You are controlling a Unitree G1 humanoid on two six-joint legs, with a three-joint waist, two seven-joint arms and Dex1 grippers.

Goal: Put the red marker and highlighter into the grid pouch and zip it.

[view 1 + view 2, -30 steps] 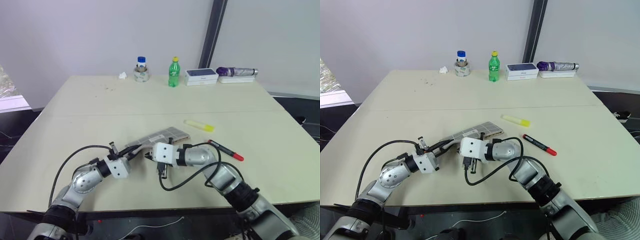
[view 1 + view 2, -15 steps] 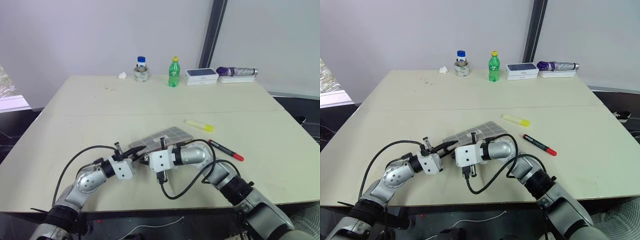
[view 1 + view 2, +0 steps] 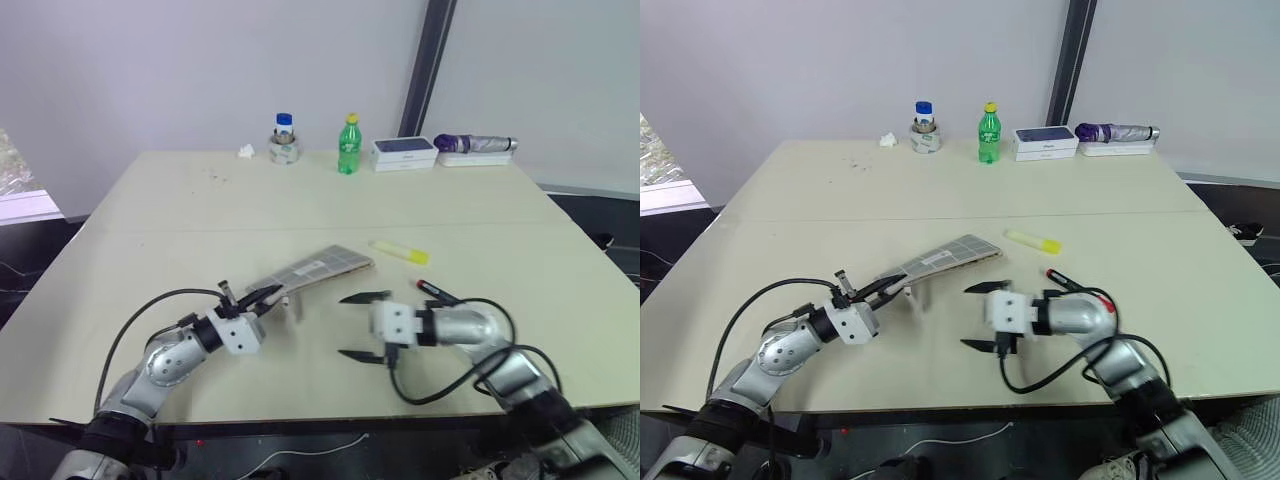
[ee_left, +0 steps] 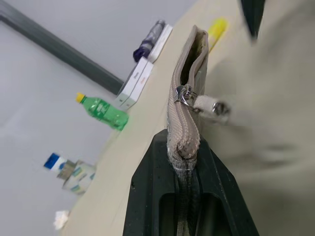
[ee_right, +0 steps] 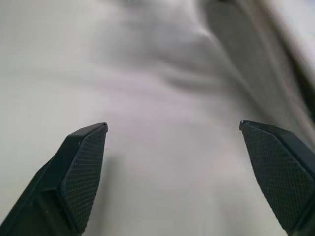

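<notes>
A: Eyes on the grid pouch (image 3: 312,269) — it's lifted at its near end, tilted up off the table (image 3: 180,215), with the far end down near the middle of the tabletop.

B: And who's got it?

A: The left gripper (image 3: 262,297), fingers pinched tight on the pouch's near corner. From the wrist you can see the zipper edge clamped between the two black fingers (image 4: 147,191), the zipper pull (image 4: 212,105) dangling to the side, and the pouch mouth gaping open beyond it.

B: The pens?

A: Both lying on the table, outside the pouch. The highlighter (image 3: 398,251) sits just past the pouch's far end, to its right. The red marker (image 3: 1078,287) lies nearer, partly hidden behind the right arm.

B: And the right gripper?

A: The right gripper (image 3: 364,326) is spread wide, holding nothing, hovering over bare table right of the pouch, apart from it.

B: Background?

A: A green bottle (image 3: 347,144), a small jar (image 3: 284,138), a white box (image 3: 403,152) and a folded umbrella (image 3: 473,144) along the far edge
</notes>
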